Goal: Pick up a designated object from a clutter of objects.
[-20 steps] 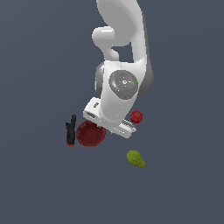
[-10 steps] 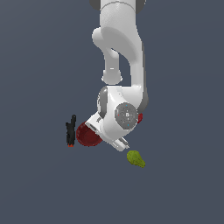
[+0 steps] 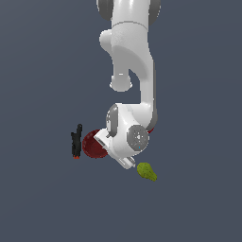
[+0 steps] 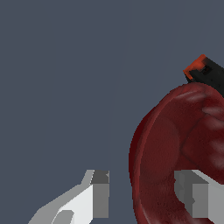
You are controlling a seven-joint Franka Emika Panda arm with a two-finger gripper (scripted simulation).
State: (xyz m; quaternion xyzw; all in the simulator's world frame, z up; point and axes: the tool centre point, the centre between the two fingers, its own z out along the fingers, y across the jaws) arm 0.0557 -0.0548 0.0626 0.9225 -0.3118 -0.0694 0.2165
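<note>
claw (image 4: 142,194) spread wide astride dark red bowl (image 4: 183,153) rim, over plain grey floor (image 3: 42,203)

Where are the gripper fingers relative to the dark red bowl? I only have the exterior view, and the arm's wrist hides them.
Observer: In the wrist view the gripper is open and straddles the rim of the dark red bowl: one finger is over the ribbed inside, the other outside it.
Operator: Is anything between the fingers besides the rim?
Observer: No, only the rim and bare floor show there.
Operator: Is the clamp in the way?
Observer: The black spring clamp shows its red tip just past the bowl's far rim, away from both fingers.
</note>
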